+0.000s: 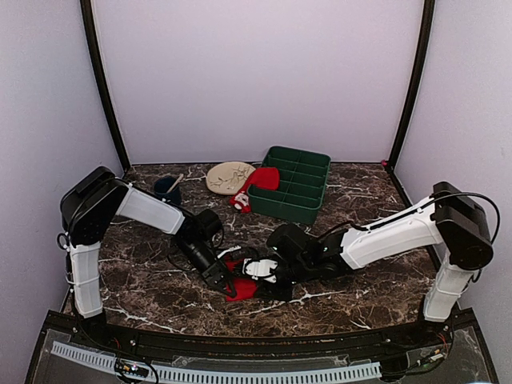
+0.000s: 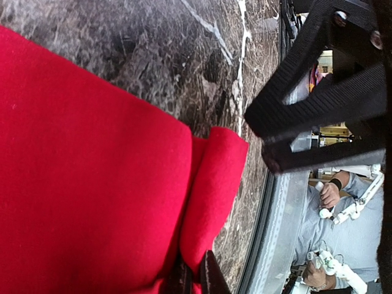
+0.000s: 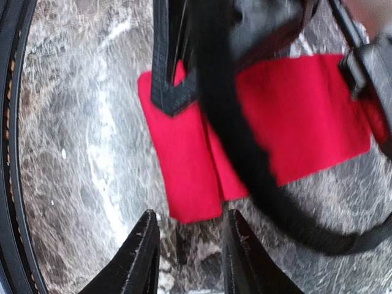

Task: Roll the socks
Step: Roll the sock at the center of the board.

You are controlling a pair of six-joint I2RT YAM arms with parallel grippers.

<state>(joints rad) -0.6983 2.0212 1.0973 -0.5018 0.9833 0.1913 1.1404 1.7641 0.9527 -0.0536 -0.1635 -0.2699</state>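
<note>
From above, one sock [image 1: 240, 290] lies flat at the middle of the tabletop's [image 1: 360, 208] near edge, with the left gripper [image 1: 221, 279] and right gripper [image 1: 248, 274] meeting over it. The other sock [image 1: 262, 178] hangs over the tray's [image 1: 298, 186] left wall, near the far edge.

In the left wrist view, the left gripper [image 2: 196, 277] is pressed together, pinching the sock's folded edge.

In the right wrist view, the right gripper's fingers [image 3: 144, 257] are spread and grip nothing. The sock's folded end lies just at their tips.
</note>
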